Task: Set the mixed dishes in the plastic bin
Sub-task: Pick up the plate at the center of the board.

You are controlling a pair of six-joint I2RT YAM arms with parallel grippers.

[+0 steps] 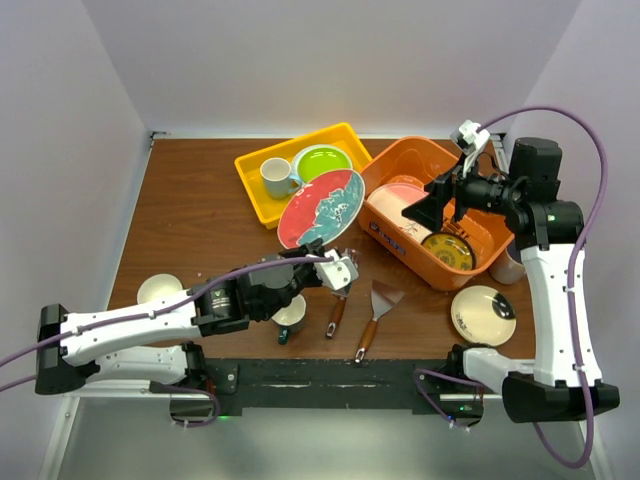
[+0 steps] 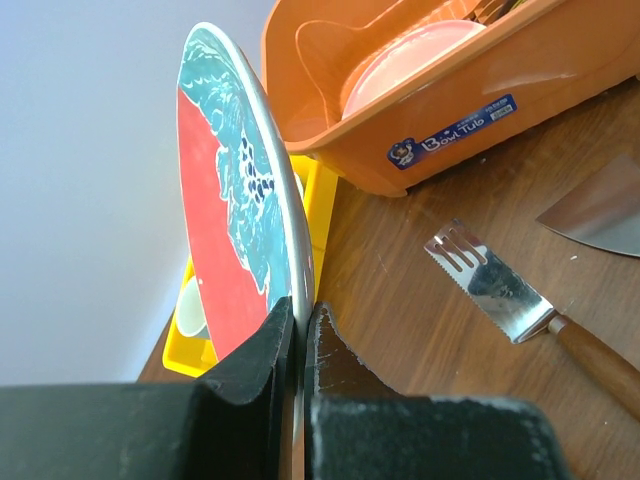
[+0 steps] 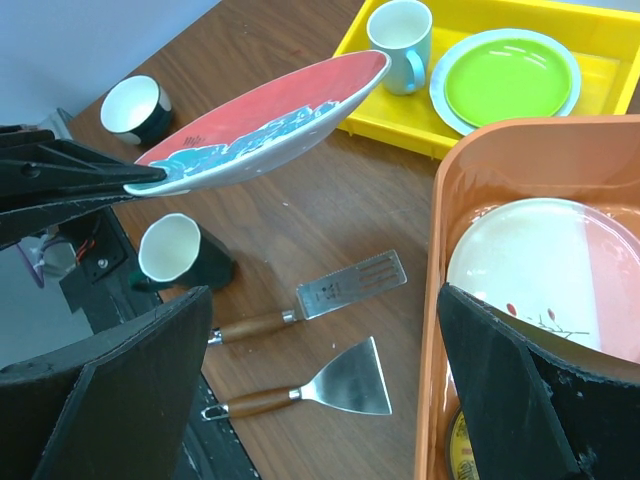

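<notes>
Since the left gripper (image 2: pixel 300 318) is clamped narrow on the rim of the big round red plate with the teal wave pattern (image 2: pixel 225 200), that plate hangs on edge above the wooden table (image 1: pixel 200 230). It's between the shallow yellow plastic tray (image 1: pixel 255 192) and the deep orange plastic bin (image 1: pixel 392 238). Rim pinch makes sense: flat plate, nothing else to grab, and on edge it could slot in beside what's already inside. Not in the bin yet. It's just beside the bin's left end, not over it.

Right gripper (image 1: pixel 440 208) is spread to full width, holding nothing, parked over the bin interior. My read: waiting its turn.

Inside the bin: round pink-and-white plate (image 3: pixel 545 265), round yellow patterned plate (image 1: pixel 448 250). Out on the table: dark-teal mug with cream inside (image 1: pixel 290 315), small dark-teal cup with a white inside (image 1: pixel 160 288), round cream plate (image 1: pixel 483 315). Lime green round plate (image 1: pixel 320 160) sits in the tray by a white mug with pale-blue handle (image 1: pixel 277 178). Two wooden-handled metal spatulas (image 3: pixel 345 285) lie between the arms.

Blind spots:
- The right arm and its fingers cover much of the bin floor, so free space there is unclear.
- The plate's lower rim vanishes between the left jaws, so bite depth can't be read.
- A pale thing behind the right forearm is cut off. Can't identify it.
</notes>
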